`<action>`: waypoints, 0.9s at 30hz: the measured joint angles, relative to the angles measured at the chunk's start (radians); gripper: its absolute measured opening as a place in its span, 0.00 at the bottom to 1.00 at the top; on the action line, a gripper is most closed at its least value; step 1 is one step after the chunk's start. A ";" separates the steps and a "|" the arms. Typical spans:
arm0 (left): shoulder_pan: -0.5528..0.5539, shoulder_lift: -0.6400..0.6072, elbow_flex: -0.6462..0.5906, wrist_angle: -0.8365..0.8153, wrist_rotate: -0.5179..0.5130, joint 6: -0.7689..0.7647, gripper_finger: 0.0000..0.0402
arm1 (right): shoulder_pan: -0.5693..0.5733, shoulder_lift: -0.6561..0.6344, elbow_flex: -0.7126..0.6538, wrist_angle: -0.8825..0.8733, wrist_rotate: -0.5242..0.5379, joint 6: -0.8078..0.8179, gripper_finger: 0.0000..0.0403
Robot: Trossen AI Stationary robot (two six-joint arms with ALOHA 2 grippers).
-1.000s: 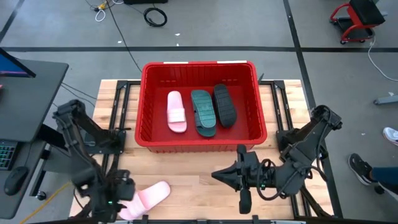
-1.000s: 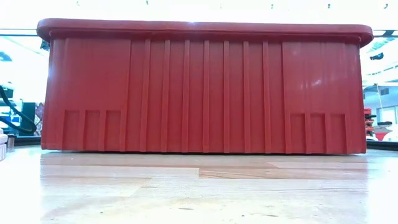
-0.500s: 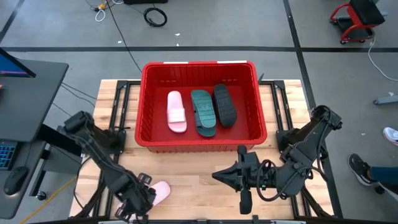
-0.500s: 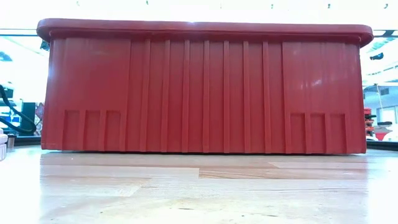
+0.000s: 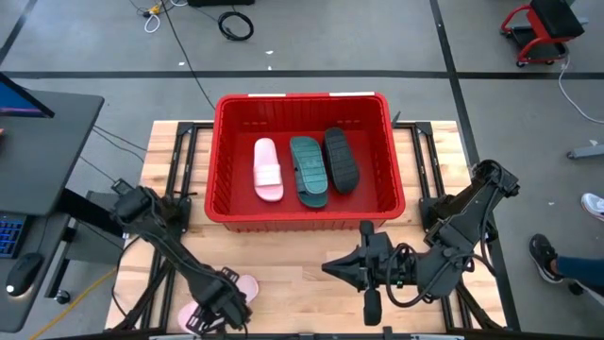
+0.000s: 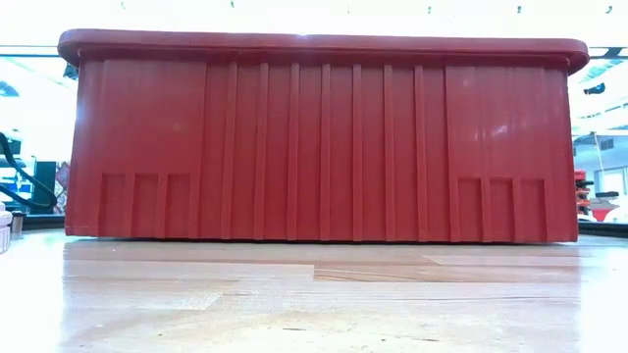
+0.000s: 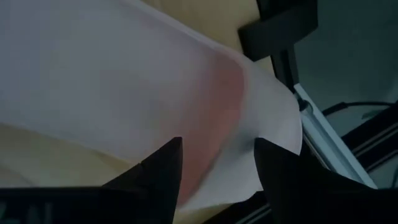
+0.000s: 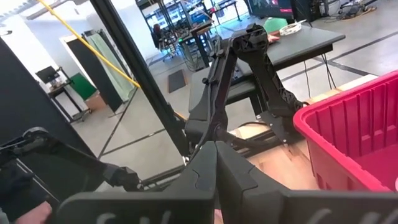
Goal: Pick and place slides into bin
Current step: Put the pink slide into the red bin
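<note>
Wooden tabletop (image 5: 311, 260) carried the red bin (image 5: 302, 219), where I saw a pink slide (image 5: 268, 170), a teal slide (image 5: 308, 170) and a black slide (image 5: 342, 158) lying side by side. My left gripper (image 5: 219, 310) sat at the near edge, fingers (image 7: 160, 171) spread over another pink slide (image 7: 124, 106). My right gripper (image 5: 338, 267) waited nearby, fingers pressed together.

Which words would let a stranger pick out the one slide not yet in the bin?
Start at the red bin on the wooden table. Move to the table's near edge on the left arm's side: a pale pink slide lies under the left tool. Unlike the three slides inside the bin, it rests on bare wood.
</note>
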State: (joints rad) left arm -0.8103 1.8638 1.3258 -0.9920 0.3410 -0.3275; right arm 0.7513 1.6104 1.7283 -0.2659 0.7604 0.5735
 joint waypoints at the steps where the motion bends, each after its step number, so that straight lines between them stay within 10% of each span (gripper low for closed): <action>1: -0.004 0.009 0.000 0.001 0.008 0.000 0.51 | 0.000 0.000 0.000 -0.005 -0.004 0.001 0.02; 9: -0.019 0.035 0.000 0.019 0.020 0.001 0.47 | 0.004 0.000 0.000 -0.060 -0.009 0.032 0.02; 20: -0.026 0.028 0.000 0.026 -0.024 0.017 0.04 | 0.005 0.000 0.000 -0.068 -0.010 0.027 0.02; 27: -0.033 -0.070 0.005 -0.041 -0.074 -0.113 0.05 | 0.004 0.000 0.000 -0.101 -0.010 0.026 0.02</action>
State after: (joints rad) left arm -0.8434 1.7934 1.3312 -1.0331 0.2672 -0.4407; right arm 0.7555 1.6100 1.7279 -0.3667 0.7502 0.5999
